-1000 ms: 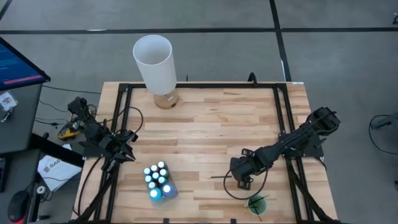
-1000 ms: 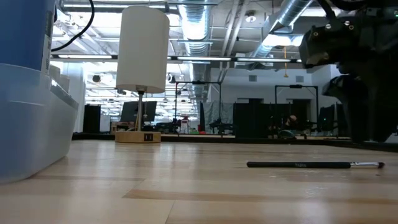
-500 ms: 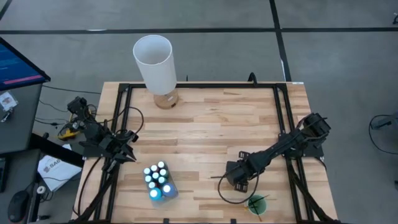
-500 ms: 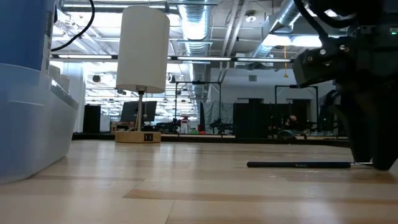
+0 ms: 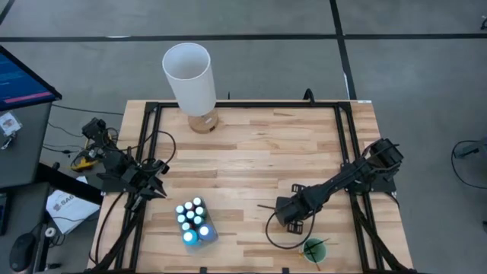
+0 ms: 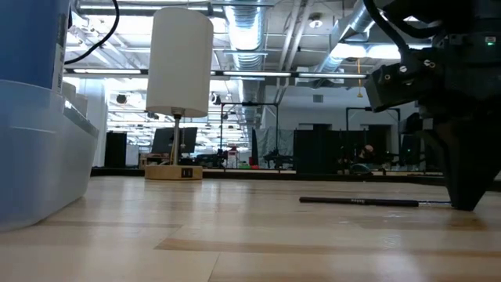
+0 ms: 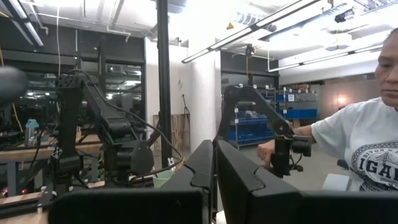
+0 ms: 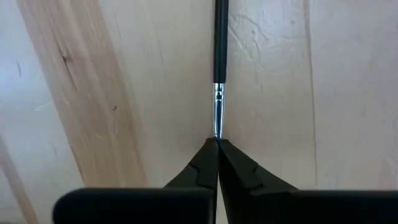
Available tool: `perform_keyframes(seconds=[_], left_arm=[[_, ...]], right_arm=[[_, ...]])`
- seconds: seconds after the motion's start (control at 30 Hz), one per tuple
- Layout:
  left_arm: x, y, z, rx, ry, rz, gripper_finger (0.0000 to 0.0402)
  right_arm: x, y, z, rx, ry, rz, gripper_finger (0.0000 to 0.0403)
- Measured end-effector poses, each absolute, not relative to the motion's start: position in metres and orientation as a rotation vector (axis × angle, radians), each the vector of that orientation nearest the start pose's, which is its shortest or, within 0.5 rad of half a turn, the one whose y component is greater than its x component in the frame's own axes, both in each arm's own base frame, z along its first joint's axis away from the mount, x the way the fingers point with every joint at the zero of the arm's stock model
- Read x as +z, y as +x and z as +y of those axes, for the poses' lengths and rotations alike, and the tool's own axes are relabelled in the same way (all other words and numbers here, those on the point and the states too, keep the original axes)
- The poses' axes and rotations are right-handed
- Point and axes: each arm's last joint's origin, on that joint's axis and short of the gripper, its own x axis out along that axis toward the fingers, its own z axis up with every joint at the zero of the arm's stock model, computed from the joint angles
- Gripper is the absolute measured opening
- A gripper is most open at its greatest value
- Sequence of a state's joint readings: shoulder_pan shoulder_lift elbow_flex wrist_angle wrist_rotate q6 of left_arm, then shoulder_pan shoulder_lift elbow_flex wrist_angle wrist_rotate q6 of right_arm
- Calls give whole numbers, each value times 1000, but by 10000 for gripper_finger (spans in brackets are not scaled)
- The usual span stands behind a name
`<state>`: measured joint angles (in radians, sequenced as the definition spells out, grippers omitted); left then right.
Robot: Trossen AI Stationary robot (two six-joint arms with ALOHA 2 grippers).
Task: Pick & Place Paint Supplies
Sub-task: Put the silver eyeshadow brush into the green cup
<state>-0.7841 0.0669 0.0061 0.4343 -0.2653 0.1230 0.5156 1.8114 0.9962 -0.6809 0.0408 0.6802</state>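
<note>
Surface [image 5: 243, 152] pale wood w/ black frame; brush [image 8: 220, 37] black, silver ferrule; bottles [image 5: 193, 217] white-capped, blue/teal; cylinder [image 5: 189, 76] white.

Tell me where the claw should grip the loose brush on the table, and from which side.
Grip the brush from straight above, at the ferrule end, jaws across its width: it lies flat and is too thin to take from the side. The right claw is already shut on that end; the handle points toward the bottles.

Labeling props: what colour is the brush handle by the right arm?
Black, with a silver metal collar near the tip. The brush shows best in the right wrist view.
</note>
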Motion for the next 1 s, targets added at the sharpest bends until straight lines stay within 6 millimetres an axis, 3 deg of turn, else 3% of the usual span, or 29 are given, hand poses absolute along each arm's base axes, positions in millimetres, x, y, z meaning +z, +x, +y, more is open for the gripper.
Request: perform_keyframes(seconds=[0.17,0.37,0.5,0.8,1.0], left_arm=[[201,72,-61,-491,-71,-358,8],[201,72,-61,-492,-68,-354,8],[200,72,-62,-494,-66,-351,8],[200,73,-62,-496,-60,-342,8],[200,73,-62,-496,-61,-343,8]], right_arm=[[148,259,145,-147,129,1490,1],[196,252,141,-168,193,1451,0],[241,240,138,-142,307,1479,0],[339,207,121,-64,830,1549,0],[369,179,119,-185,1256,1656,0]])
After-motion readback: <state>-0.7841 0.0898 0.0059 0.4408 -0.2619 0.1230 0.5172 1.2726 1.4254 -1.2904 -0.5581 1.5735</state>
